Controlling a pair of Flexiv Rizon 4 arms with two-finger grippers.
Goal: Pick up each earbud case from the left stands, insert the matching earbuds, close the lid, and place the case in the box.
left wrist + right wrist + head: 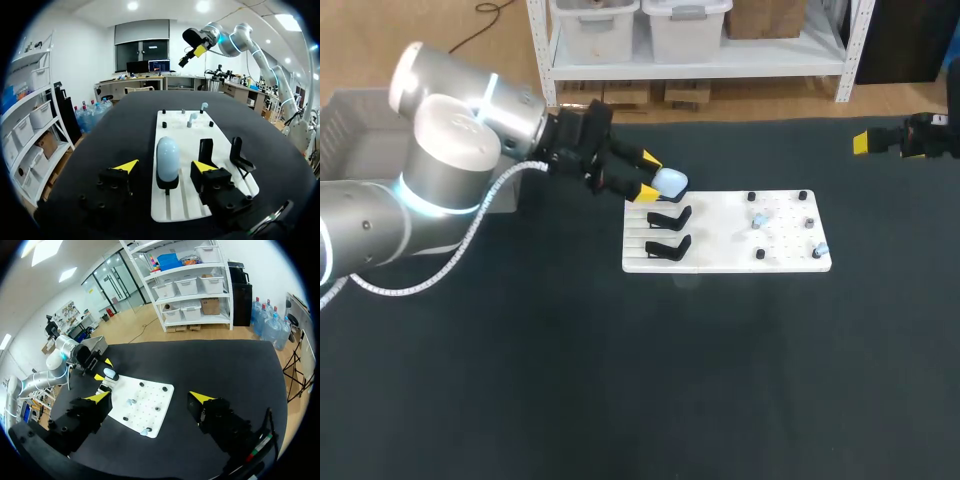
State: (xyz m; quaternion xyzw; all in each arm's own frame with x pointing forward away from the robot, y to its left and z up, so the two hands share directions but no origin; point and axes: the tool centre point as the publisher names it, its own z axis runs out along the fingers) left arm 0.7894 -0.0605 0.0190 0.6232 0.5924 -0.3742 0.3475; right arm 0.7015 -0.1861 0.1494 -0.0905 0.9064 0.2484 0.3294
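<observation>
A pale blue earbud case [671, 182] stands upright on the rearmost black stand of the white board [725, 262]. My left gripper [653, 175] straddles this case [167, 157], open, with a gap showing on each side between its yellow fingertips [128, 166] and the case. Two more black stands [668, 216] beside it are empty. Small pale earbuds [758, 221] sit on pegs on the board's right half. My right gripper [865, 142] hovers open at the table's far right edge, well away from the board [150, 415]. The grey box [350, 125] sits at the far left.
Small black pegs [751, 197] dot the right half of the board. A second earbud [819, 250] stands near the board's front right corner. Dark tabletop [650, 380] stretches in front of the board.
</observation>
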